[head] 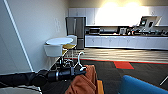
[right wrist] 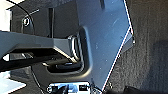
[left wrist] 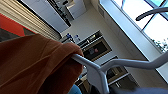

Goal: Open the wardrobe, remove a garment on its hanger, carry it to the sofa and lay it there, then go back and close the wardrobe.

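In the head view the left arm comes in from the lower left of the frame, and its left gripper sits at bottom centre, clamped on the hanger. The hanger's white hook curves up just above the gripper. The garment, bright orange, hangs from the hanger directly to the right of and below the gripper, touching it and running off the bottom edge of the frame.

In the left wrist view the orange garment takes up the lower left of the frame, and the hanger shows as a pale bar coming out of the cloth and crossing to the right edge, with its hook arching at the upper right.

The sofa shows as a blue rounded edge in the lower right corner of the head view, just right of the garment and apart from it.

Farther off, at left centre, a round white table stands with white chairs and a yellow stool between the gripper and the steel fridge. A kitchen counter runs along the back wall at upper right. A red floor patch lies on the dark carpet at right centre.

For the right gripper, I cannot tell whether its fingers are apart or together; the right wrist view shows dark robot parts over grey carpet.
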Motion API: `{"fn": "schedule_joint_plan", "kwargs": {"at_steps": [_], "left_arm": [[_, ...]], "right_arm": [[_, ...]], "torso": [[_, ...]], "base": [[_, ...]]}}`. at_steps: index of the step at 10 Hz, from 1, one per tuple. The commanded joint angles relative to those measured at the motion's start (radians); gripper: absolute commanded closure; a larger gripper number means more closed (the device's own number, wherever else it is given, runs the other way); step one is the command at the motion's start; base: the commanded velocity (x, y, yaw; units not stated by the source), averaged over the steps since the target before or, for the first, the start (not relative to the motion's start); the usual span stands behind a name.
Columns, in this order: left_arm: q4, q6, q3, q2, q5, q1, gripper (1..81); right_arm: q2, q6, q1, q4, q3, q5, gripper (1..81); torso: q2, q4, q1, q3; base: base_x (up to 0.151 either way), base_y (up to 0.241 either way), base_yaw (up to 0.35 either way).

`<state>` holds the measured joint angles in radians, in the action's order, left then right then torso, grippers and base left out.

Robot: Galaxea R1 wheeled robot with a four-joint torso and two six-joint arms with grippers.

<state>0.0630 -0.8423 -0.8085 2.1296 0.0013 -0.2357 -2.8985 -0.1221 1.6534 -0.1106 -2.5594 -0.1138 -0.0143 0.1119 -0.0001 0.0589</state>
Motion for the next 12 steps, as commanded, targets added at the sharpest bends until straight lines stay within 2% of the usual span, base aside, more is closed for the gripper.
{"fn": "schedule_joint_plan", "kwargs": {"at_steps": [1, 12], "left_arm": [[0.024, 0.002, 0.034, -0.012, -0.092, 0.160, 81.1], [0.037, 0.002, 0.052, -0.035, -0.083, 0.160, 81.1]], "right_arm": [[0.008, 0.004, -0.025, -0.004, 0.004, 0.052, 1.0], [-0.004, 0.004, -0.026, -0.006, 0.004, 0.059, 1.0]], "torso": [[0.000, 0.000, 0.000, 0.000], [0.000, 0.000, 0.000, 0.000]], "base": [[0.000, 0.000, -0.311], [0.000, 0.000, -0.315]]}}
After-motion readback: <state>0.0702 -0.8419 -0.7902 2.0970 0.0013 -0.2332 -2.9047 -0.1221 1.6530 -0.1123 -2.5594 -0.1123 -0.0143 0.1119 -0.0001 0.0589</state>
